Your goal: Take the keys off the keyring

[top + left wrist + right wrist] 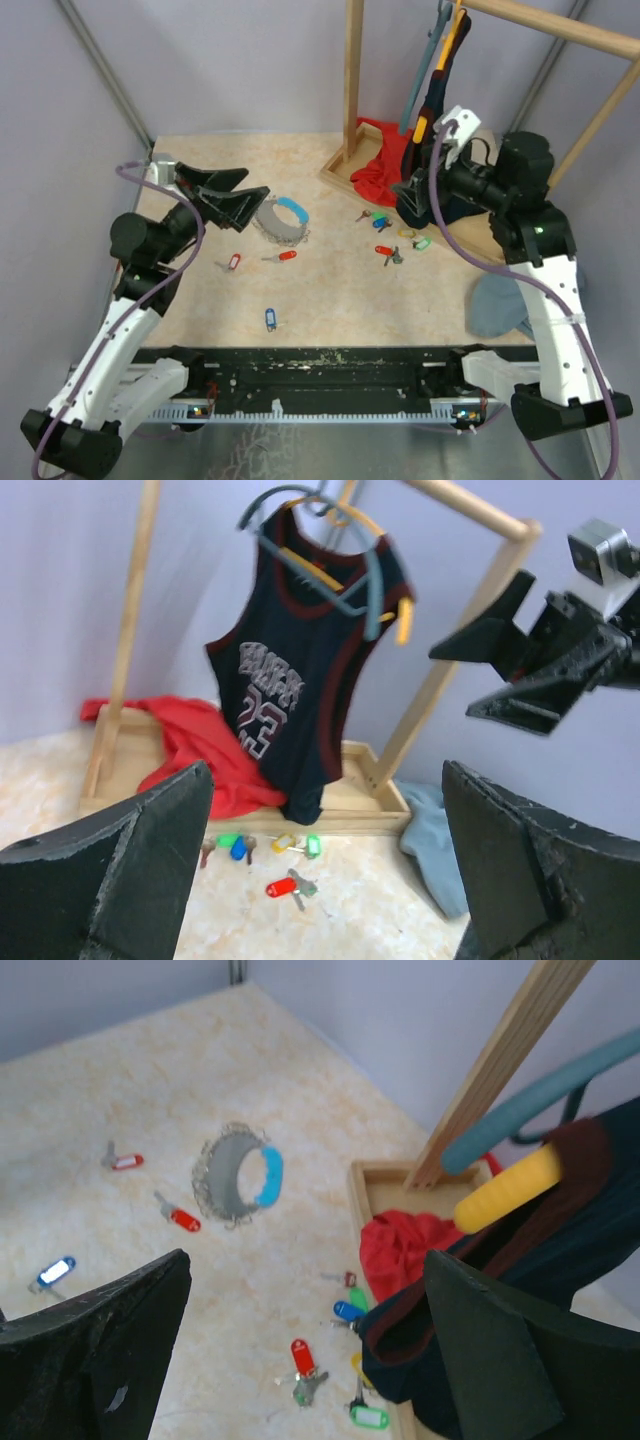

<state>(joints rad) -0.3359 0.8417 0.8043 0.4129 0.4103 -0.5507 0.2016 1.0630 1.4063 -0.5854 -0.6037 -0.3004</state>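
Observation:
The keyring [282, 222] is a grey chain loop with a light-blue sleeve, lying flat at the table's middle back; it also shows in the right wrist view [238, 1172]. Several keys lie loose, apart from it: a red-tagged key [283, 256], a red-and-white one [233, 262], a blue one [270, 318] and a cluster [390, 235] by the rack. My left gripper [255, 187] is open and empty, raised just left of the keyring. My right gripper [412, 190] is open and empty, raised by the rack over the cluster [303, 1355].
A wooden clothes rack [352, 80] stands at the back right, with a dark jersey [300, 680] on a hanger and a red cloth [380, 165] in its base tray. A grey-blue cloth [498, 305] lies at the right edge.

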